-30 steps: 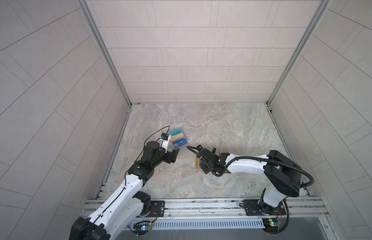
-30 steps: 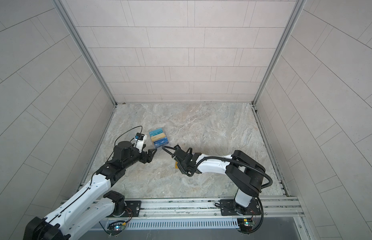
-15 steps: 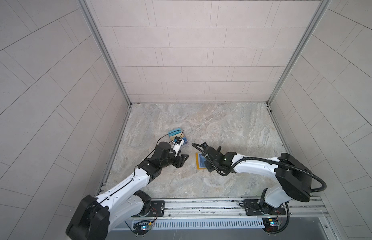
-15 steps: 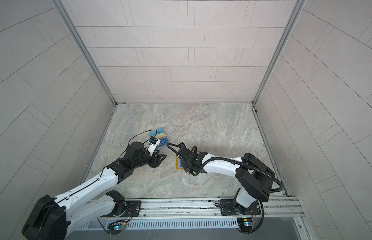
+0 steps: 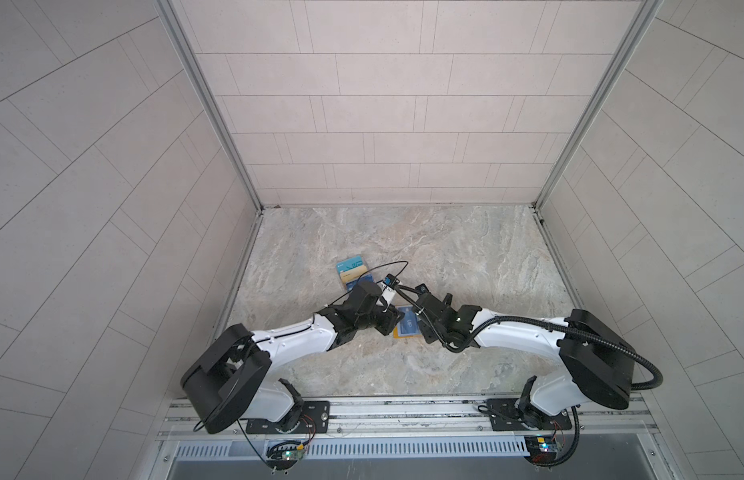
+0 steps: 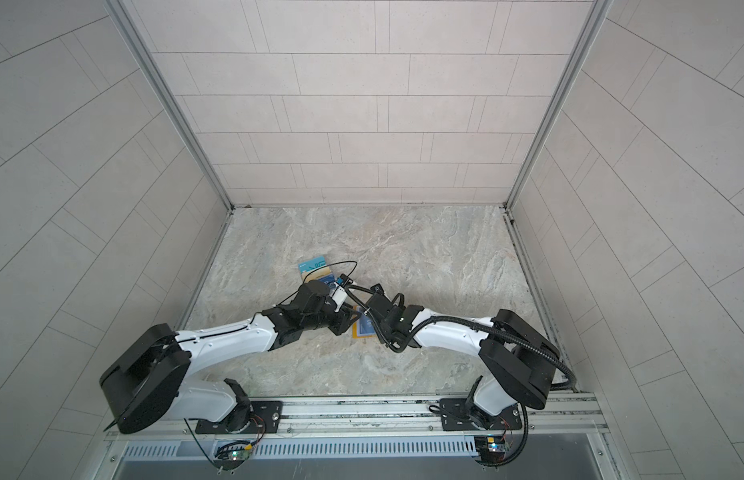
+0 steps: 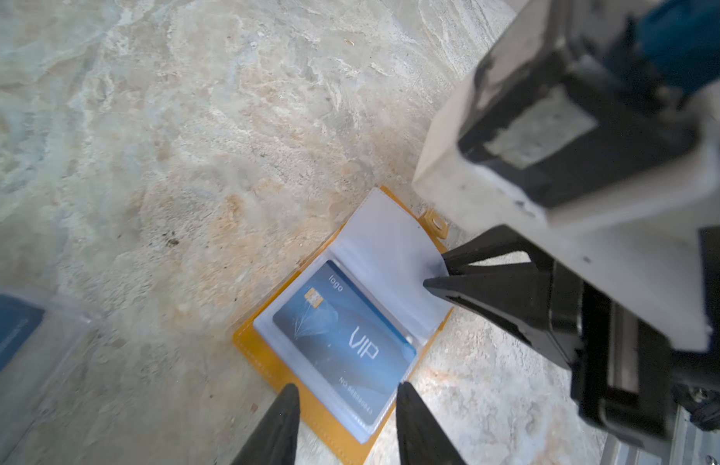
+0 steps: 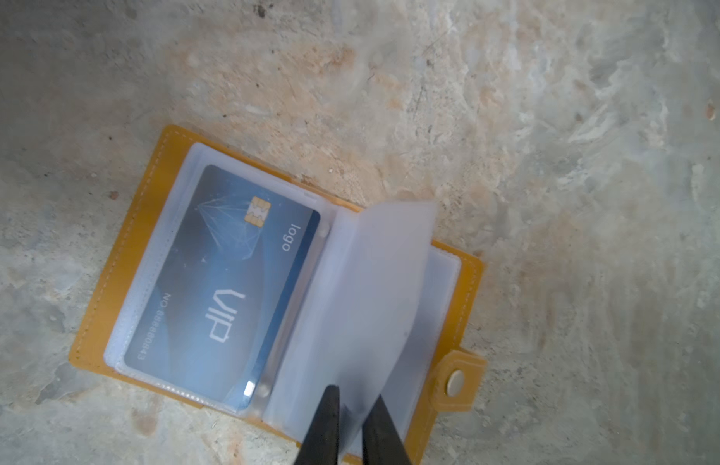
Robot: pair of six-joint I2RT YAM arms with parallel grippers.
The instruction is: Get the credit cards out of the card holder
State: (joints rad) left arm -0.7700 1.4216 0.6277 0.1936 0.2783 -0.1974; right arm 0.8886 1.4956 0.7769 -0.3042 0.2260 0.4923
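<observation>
The mustard-yellow card holder (image 5: 405, 329) (image 6: 363, 329) lies open on the marble floor between both arms. A blue credit card (image 8: 221, 282) (image 7: 342, 334) marked VIP sits inside a clear sleeve on one half of it. My right gripper (image 8: 356, 393) (image 7: 434, 273) is pinched on a lifted clear sleeve page (image 8: 374, 290) of the other half, near the snap tab (image 8: 456, 380). My left gripper (image 7: 347, 388) is open, its fingertips standing either side of the card's end at the holder's edge (image 7: 269, 362). No gold card shows in the holder.
A clear acrylic stand (image 5: 353, 272) (image 6: 317, 269) holding several cards stands just behind the left arm, and its edge shows in the left wrist view (image 7: 28, 334). Tiled walls close in the floor on three sides, and the rail runs along the front.
My left arm has swung from the acrylic stand over to the card holder, and its jaws have narrowed. The right gripper has stayed at the holder, with the sleeve page now lifted.
</observation>
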